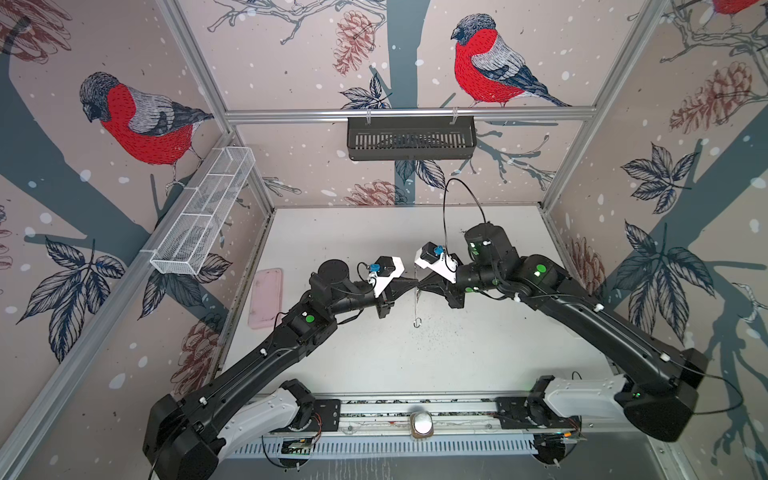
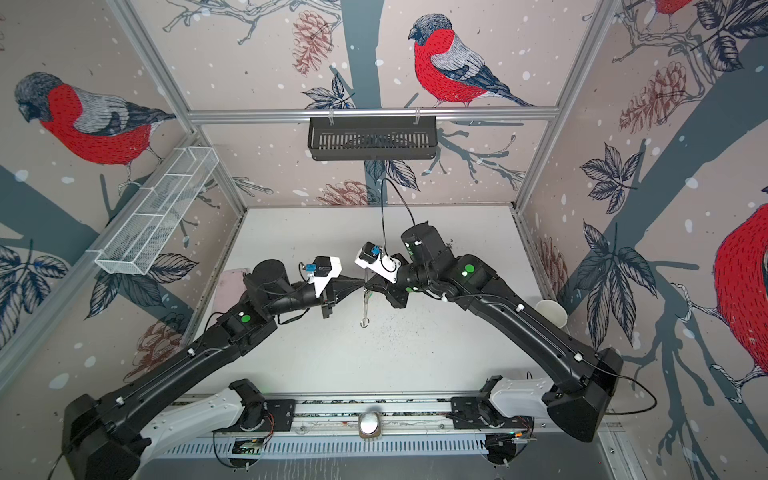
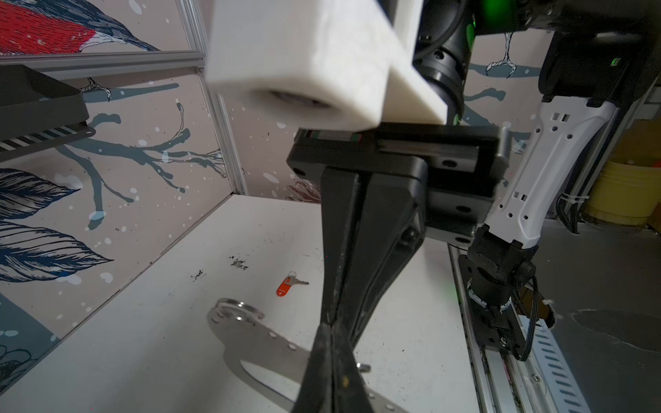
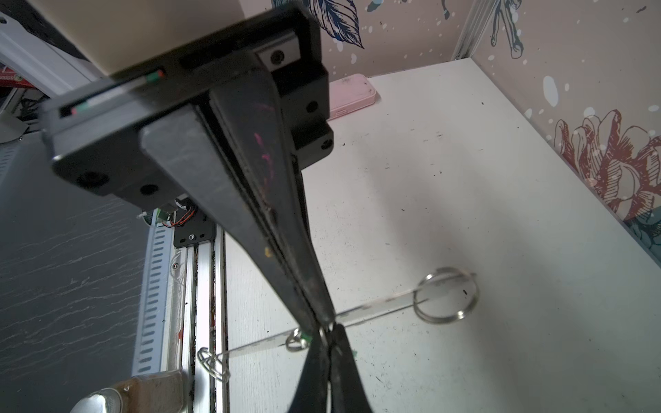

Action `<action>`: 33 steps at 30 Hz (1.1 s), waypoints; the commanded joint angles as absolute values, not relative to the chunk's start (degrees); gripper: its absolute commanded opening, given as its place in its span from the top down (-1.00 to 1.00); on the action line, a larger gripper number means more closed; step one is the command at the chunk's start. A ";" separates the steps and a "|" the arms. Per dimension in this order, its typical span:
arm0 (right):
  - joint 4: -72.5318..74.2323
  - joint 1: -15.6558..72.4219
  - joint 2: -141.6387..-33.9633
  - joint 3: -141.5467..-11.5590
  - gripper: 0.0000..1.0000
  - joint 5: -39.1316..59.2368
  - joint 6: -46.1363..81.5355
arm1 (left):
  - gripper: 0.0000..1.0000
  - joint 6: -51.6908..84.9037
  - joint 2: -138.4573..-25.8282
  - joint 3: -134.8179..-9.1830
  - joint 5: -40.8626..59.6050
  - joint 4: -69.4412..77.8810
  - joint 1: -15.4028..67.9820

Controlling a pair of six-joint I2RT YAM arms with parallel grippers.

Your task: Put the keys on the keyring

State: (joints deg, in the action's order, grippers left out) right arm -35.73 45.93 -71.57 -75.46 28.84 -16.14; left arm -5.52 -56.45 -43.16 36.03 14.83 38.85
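Fingers first, from the top views: left fingers (image 1: 405,285) and right fingers (image 1: 434,286) meet tip to tip above the middle of the counter (image 1: 457,365), both clenched. The keyring (image 1: 416,303) hangs between them edge-on, clear of the surface, with a ring (image 1: 417,322) at its low end. It looks the same in both top views (image 2: 365,305). A pink case (image 1: 266,297) lies well apart, by the left wall (image 1: 124,291). Neither key can be made out from up here.

Left wrist view: the keyring (image 3: 257,343) shows its flat grey face, a row of edge holes and an oval cutout. The left fingers (image 3: 322,375) are pressed together in front of it. The right fingers (image 3: 343,232) come down to the same spot. A red-tagged key (image 3: 284,287) lies loose on the counter beyond, apart from the plate.

Right wrist view: the left fingers (image 4: 257,171) pinch the plate's thin edge (image 4: 386,298). The right fingers (image 4: 314,379) are shut across something that shows green slivers on both sides. I take it for the green tag (image 4: 306,336) of the other key.

Handling, my reading: the plate is stiff, thin, smooth metal and apt to pivot in a single edge pinch. The keys are light, and their tags give the easiest hold. The rings look springy and stubborn.

Room: there is open counter all round. The walls and the front rail (image 1: 457,409) set the limits, and the arms crowd each other at the tips.
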 commanded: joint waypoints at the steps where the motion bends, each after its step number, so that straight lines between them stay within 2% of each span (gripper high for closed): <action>1: -26.73 45.95 -69.04 -72.74 0.89 32.73 -13.82 | 1.00 0.21 -56.25 -41.77 36.18 28.87 38.92; 16: -17.53 46.05 -68.17 -68.38 0.69 38.81 -11.94 | 1.00 9.43 -56.00 -36.61 37.42 44.16 39.15; 21: -15.43 46.13 -68.12 -67.57 0.55 40.43 -11.39 | 1.00 10.29 -56.09 -35.73 37.19 45.92 39.37; 33: -18.28 45.09 -63.64 -64.35 0.36 36.56 -11.82 | 1.00 8.53 -54.32 -35.50 35.98 44.11 39.37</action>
State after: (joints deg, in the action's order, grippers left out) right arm -18.61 45.28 -64.49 -64.95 37.30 -12.16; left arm 8.97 -54.61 -35.48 36.51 41.47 39.22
